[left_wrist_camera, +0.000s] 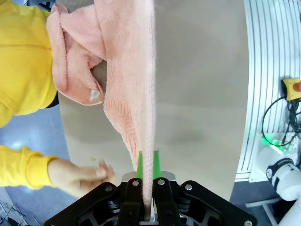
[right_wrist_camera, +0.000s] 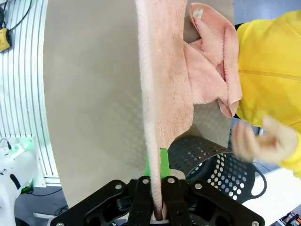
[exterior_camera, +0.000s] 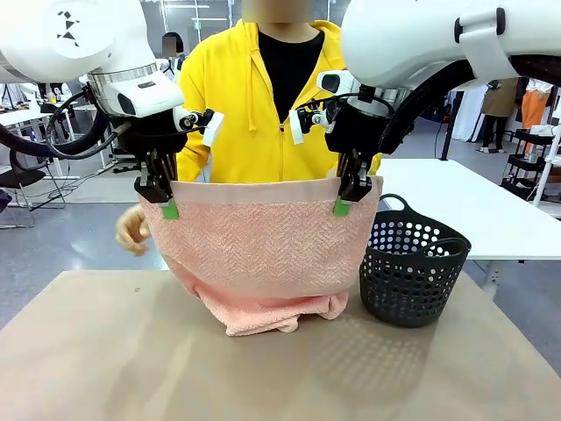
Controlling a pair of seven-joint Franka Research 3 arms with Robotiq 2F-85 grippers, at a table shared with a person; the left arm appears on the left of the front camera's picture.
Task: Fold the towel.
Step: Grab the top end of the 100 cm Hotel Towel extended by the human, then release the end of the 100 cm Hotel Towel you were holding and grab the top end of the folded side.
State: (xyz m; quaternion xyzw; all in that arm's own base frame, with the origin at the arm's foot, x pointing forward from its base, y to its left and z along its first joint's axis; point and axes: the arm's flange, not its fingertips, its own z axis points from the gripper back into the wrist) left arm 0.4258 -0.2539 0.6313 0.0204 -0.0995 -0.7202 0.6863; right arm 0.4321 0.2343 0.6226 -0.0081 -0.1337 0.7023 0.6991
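We've got L gripper [exterior_camera: 166,203] & R gripper [exterior_camera: 349,200] each clamped on a top corner of the salmon-pink herringbone terry towel [exterior_camera: 263,246]. It hangs btwn them, bottom bunched on the tan table [exterior_camera: 96,351], just beside a black perforated plastic basket [exterior_camera: 414,267].

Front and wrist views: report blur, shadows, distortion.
Right wrist view: the person's hand is motion-blurred. Left wrist view: the table edge bows from the wide lens. Front view: the basket casts a dotted shadow on the table; towel sharp.
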